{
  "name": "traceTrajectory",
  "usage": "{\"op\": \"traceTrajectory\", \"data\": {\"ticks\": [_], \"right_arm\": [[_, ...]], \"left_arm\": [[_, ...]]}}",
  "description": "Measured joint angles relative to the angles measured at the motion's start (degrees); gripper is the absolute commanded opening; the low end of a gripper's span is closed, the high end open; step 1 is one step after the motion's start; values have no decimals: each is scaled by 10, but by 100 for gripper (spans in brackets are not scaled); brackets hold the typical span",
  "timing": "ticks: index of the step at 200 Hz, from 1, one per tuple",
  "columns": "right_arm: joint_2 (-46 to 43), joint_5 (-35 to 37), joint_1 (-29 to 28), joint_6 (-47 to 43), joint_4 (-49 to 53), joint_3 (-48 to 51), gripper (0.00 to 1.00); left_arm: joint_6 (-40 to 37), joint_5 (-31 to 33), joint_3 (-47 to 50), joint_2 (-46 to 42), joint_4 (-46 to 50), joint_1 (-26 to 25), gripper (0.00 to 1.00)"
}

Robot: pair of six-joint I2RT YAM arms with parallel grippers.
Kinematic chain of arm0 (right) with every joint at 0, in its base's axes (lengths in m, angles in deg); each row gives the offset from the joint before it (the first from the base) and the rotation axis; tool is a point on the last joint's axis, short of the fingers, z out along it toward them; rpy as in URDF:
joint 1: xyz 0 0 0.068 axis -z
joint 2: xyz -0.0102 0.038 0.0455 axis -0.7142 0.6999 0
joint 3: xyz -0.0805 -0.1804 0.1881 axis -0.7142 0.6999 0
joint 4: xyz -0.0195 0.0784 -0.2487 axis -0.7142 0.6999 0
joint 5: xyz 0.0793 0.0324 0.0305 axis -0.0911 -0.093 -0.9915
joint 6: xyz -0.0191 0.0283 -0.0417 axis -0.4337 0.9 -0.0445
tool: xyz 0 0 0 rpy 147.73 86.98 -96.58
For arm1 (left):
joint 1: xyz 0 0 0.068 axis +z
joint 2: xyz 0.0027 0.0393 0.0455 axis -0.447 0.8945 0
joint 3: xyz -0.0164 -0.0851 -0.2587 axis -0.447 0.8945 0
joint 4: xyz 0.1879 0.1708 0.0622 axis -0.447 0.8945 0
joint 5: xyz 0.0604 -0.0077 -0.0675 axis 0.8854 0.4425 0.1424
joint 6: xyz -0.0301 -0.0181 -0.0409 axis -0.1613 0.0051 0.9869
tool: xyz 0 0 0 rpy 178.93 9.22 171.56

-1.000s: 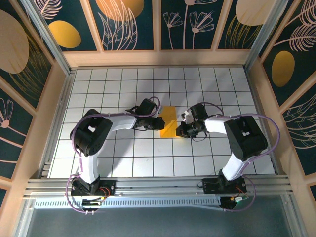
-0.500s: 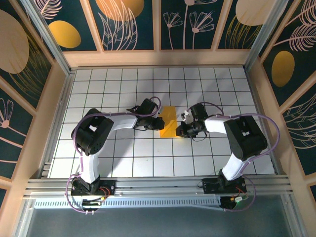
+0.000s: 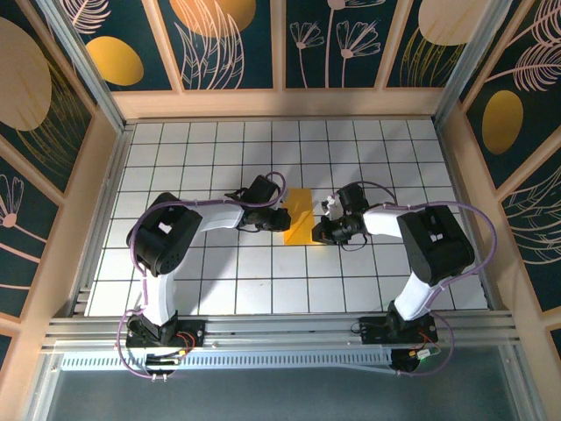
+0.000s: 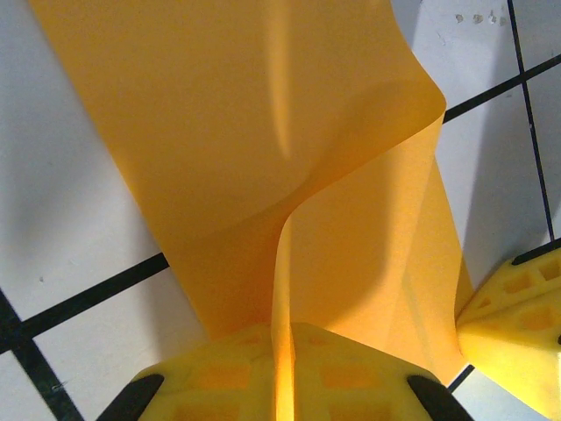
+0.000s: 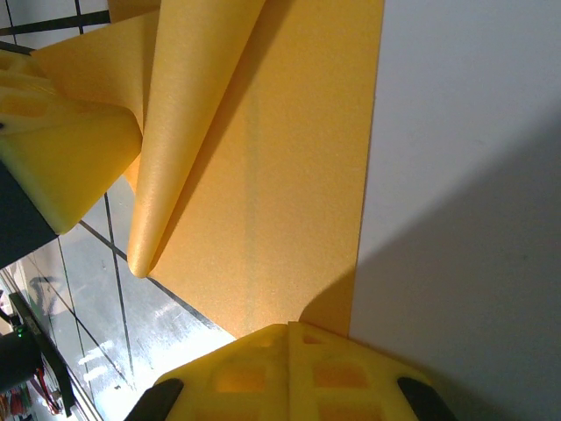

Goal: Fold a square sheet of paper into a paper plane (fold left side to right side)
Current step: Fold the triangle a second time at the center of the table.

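I see the folded sheet of paper (image 3: pixel 299 216) on the bench (image 3: pixel 210 149), long axis near-to-far; left hand (image 3: pixel 282 219) pinches its lifted flap — that curl shows from the wrist — right hand (image 3: pixel 319 231) pressed together at its edge

You have nothing to read here. No word, number, brand mark or label can be made out on the square sheet of paper (image 3: pixel 299 216), on the white gridded surface (image 3: pixel 202 149), or on the patterned wall panels (image 3: pixel 351 44).
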Motion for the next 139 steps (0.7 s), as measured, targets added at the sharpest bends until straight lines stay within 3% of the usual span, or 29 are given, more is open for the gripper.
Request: {"op": "traceTrajectory", "data": {"ticks": [139], "right_arm": [[2,-1,0,0,2,-3,0]], "left_arm": [[0,2,-4,6,0,2,11]]}}
